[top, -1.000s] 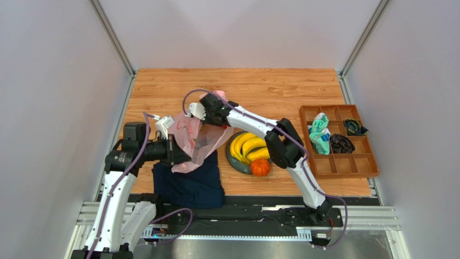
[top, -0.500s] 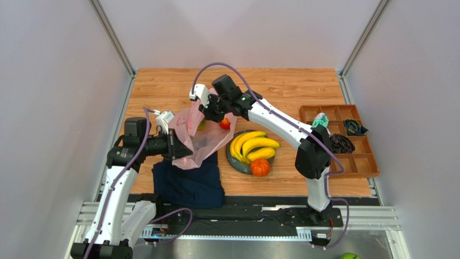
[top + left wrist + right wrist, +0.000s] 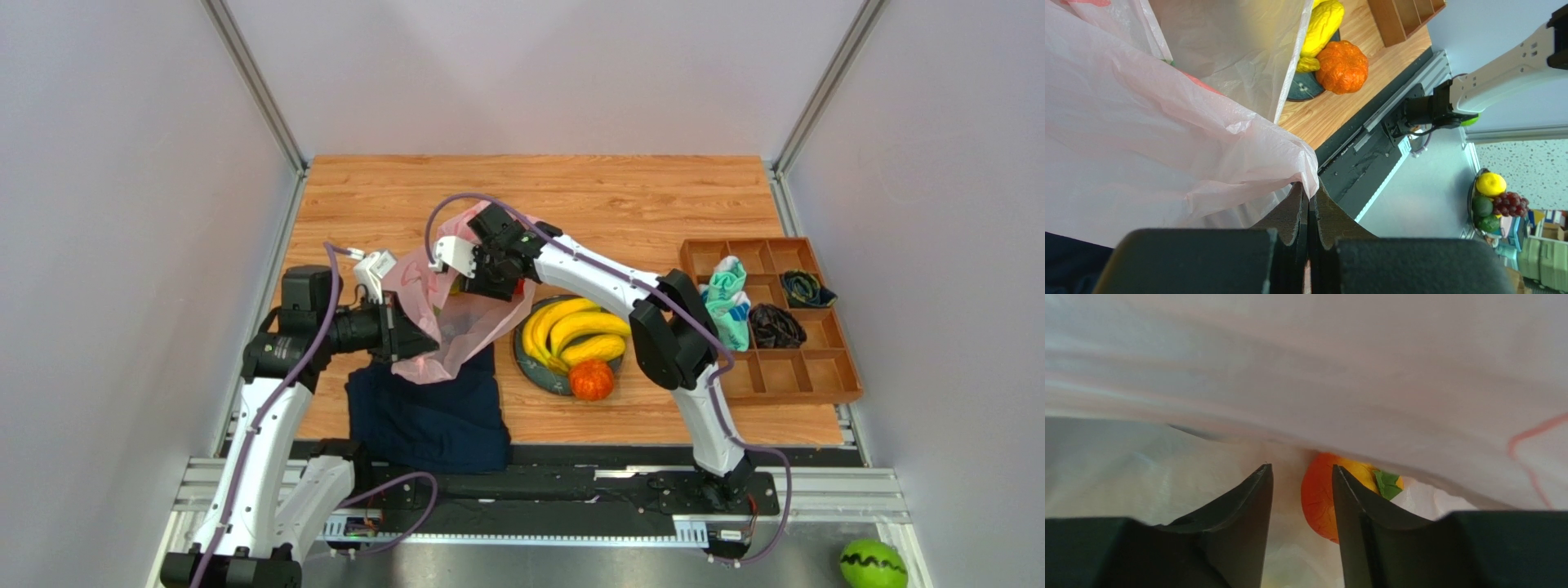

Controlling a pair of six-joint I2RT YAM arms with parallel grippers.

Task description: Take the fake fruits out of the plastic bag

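Observation:
The pink plastic bag [image 3: 451,321] hangs crumpled over the table's left half, its edge pinched in my left gripper [image 3: 407,338], which is shut on it [image 3: 1309,191]. My right gripper [image 3: 476,277] reaches into the bag's mouth with its jaws open [image 3: 1301,473]. Just beyond its right fingertip, inside the bag [image 3: 1290,361], lies an orange-red round fruit [image 3: 1320,496] with a green leaf. It is not gripped. A yellow banana bunch [image 3: 572,331] and an orange round fruit [image 3: 591,381] rest on the dark grey plate [image 3: 528,355].
A dark navy folded cloth [image 3: 429,419] lies under the bag near the front edge. A brown compartment tray [image 3: 785,368] with small cloth items stands at the right. A green ball with dark stripes [image 3: 872,565] is on the floor off the table's front right.
My right gripper lifted out of the bag, then dipped back into its mouth, and its jaws spread wider. The green ball moved right along the floor. The left gripper kept its hold.

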